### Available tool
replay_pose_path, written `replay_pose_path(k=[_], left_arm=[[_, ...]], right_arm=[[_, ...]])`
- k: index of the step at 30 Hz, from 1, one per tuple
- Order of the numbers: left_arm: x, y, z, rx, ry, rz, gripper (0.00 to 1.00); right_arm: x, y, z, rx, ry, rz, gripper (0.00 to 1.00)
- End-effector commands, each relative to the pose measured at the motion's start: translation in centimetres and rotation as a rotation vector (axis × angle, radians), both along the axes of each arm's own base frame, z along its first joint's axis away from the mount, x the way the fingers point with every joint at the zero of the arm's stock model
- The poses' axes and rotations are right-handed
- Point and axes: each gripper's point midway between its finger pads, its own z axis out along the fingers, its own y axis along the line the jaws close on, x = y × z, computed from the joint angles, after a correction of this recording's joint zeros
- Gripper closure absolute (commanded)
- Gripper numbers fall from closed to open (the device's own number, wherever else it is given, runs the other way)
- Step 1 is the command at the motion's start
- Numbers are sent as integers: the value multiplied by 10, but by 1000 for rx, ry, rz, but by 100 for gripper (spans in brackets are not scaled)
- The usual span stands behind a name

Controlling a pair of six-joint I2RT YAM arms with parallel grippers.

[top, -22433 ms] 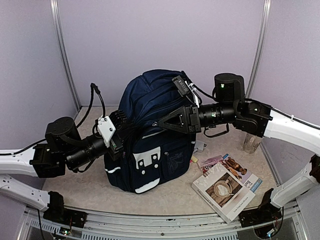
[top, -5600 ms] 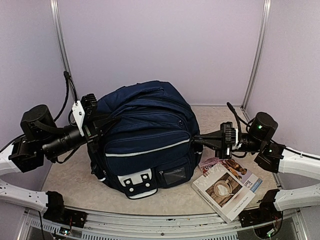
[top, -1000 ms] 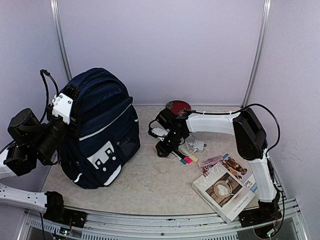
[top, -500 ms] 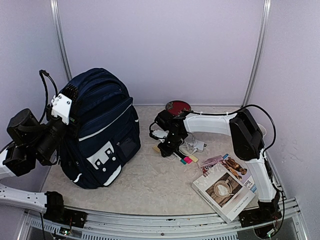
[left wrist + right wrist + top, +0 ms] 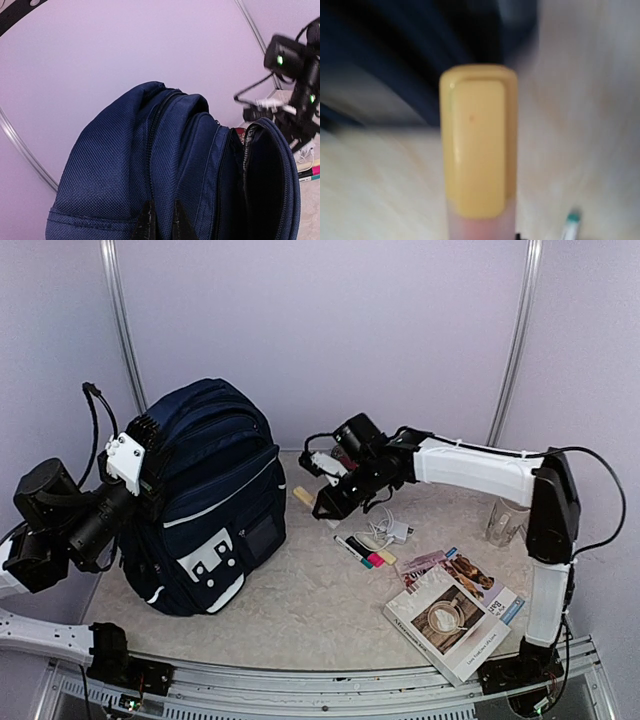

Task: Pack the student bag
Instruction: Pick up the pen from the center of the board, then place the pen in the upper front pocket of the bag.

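Observation:
The student bag (image 5: 215, 505), navy with white piping and a white slotted patch, stands upright at the left of the table. My left gripper (image 5: 147, 452) is shut on a fold of fabric at the bag's top rear (image 5: 162, 222). The left wrist view shows the bag (image 5: 115, 160) from above, with a front compartment (image 5: 267, 180) gaping open and dark inside. My right gripper (image 5: 325, 502) hangs above the table just right of the bag. It is shut on a yellow-capped stick (image 5: 303, 496) with a pale pinkish body (image 5: 477, 145), which points toward the bag.
A marker (image 5: 350, 546), pink and yellow highlighters and a white charger with its cable (image 5: 388, 532) lie mid-table. Two books (image 5: 452, 615) lie at the front right. A clear glass (image 5: 499, 523) stands by the right wall.
My right gripper closed on the yellow-capped stick, lifted it off the table and swung it up and toward the bag. The bag tilted slightly; the left gripper kept its hold.

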Motion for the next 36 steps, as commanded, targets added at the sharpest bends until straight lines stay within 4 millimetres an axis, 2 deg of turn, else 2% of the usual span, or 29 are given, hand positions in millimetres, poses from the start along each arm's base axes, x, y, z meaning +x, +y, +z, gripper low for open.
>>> replay_pose_path(k=[1, 3, 5, 6, 8, 11, 13, 17, 20, 23, 24, 27, 28, 30, 34, 36], left_arm=[[-21, 5, 56, -214, -80, -142, 100], [-22, 2, 56, -210, -77, -160, 100], [-25, -1, 55, -207, -74, -187, 100], [-26, -2, 55, -208, -73, -199, 100], [-28, -3, 55, -206, -76, -213, 100], [-29, -2, 56, -214, -80, -217, 100], [-29, 0, 56, -217, -79, -214, 100], [-30, 2, 58, -225, -83, -213, 100], [-31, 3, 58, -223, -84, -211, 100], [-30, 3, 56, -218, -83, -209, 100], [-30, 3, 56, -218, -85, -209, 100], [-29, 1, 55, -213, -80, -209, 100], [-29, 1, 55, -211, -80, -209, 100], [-29, 1, 55, -212, -80, -209, 100], [-29, 2, 55, -214, -79, -201, 100], [-27, 5, 54, -221, -78, -184, 100]], right_arm=[[-28, 9, 186, 478, -348, 180, 99], [-61, 10, 237, 644, -495, 322, 100], [-94, 13, 267, 749, -627, 468, 100], [-107, 17, 276, 781, -677, 533, 100], [-132, 31, 287, 820, -773, 672, 100], [-165, 61, 280, 833, -809, 886, 100], [-176, 81, 277, 810, -818, 973, 100], [-166, 113, 245, 662, -844, 1010, 100], [-159, 118, 234, 611, -843, 996, 99], [-155, 118, 233, 590, -842, 963, 87], [-152, 118, 235, 584, -842, 942, 79], [-147, 118, 241, 586, -810, 894, 46], [-149, 117, 244, 593, -797, 890, 40], [-152, 114, 253, 614, -780, 881, 36], [-153, 103, 276, 647, -757, 809, 33], [-144, 93, 289, 652, -736, 713, 33]])
